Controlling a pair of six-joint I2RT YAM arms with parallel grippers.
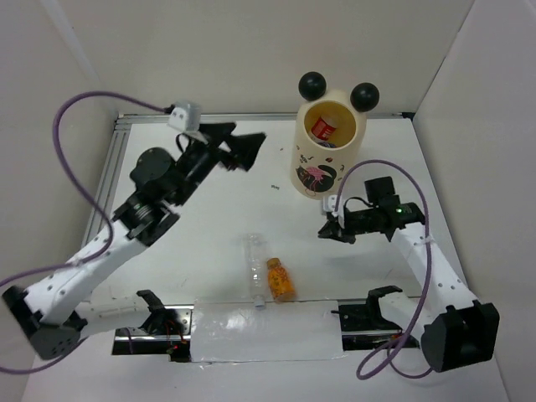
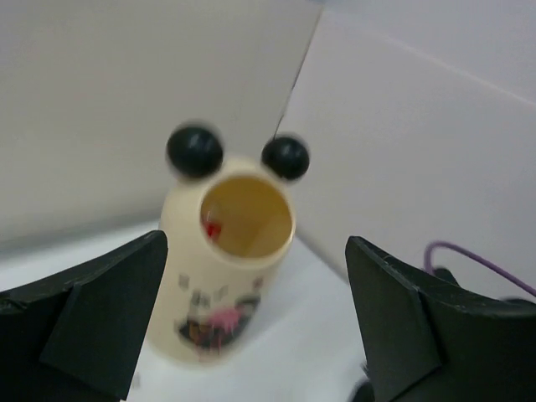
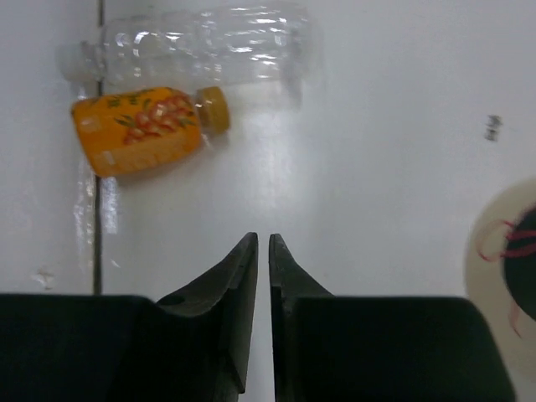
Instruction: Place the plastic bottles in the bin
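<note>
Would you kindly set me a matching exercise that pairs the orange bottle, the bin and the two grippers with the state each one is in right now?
Things:
1. orange bottle
2. bin
3. left gripper
4. right gripper

States:
A. shut, holding nothing
B. lying on its side on the table
C. jaws wide open
D. standing upright, with a red-labelled bottle inside

Pairs: 1-B, 2-D, 3-C, 4-A
</note>
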